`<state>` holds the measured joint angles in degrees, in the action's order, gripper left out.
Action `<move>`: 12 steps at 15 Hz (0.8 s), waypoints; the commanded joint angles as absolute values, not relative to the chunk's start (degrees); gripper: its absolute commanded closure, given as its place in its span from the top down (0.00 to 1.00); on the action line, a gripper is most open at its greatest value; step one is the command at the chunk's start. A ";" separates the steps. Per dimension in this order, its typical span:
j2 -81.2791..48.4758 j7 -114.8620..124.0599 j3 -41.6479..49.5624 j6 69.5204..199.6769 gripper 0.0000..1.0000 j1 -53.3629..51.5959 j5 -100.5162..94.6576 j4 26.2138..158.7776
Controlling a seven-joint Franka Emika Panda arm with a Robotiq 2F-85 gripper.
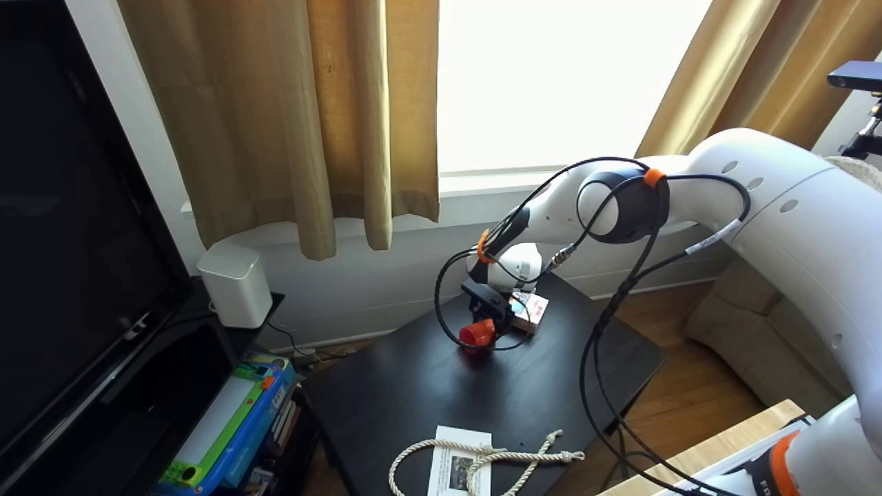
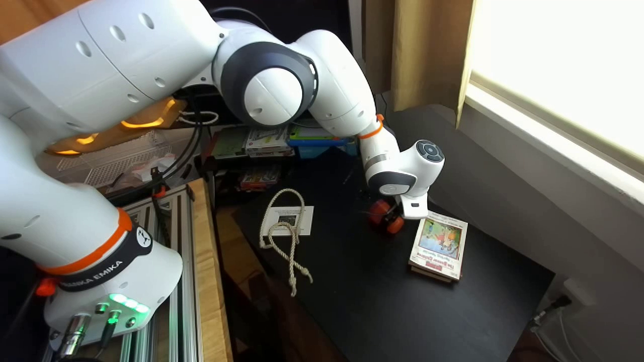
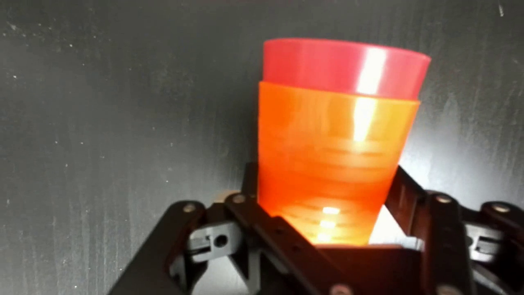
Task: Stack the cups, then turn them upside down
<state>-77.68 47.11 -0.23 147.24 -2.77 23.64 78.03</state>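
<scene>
Claw (image 3: 326,178) clamped on an orange plastic cup (image 3: 331,151), red cup (image 3: 327,67) nested inside, most of it hidden from me

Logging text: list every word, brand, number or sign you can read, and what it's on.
"...NKA EMIKA", first letters turned away: black band on the white arm base.
"FR...", rest cut off: same band in an exterior view.
Perhaps "The Boxcar Children", upside down, blurred: white illustrated paperback.
Too small to read: print on the white paper sheet, white cable tag, shelved books.
None visible: red plastic cup, orange plastic cup.
</scene>
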 commanded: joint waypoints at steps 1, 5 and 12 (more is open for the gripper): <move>-76.46 48.92 0.25 149.07 0.49 -4.10 23.24 80.20; -72.88 49.21 3.94 155.94 0.49 -10.07 21.45 86.90; -68.89 55.06 12.82 167.87 0.49 -22.08 17.88 96.93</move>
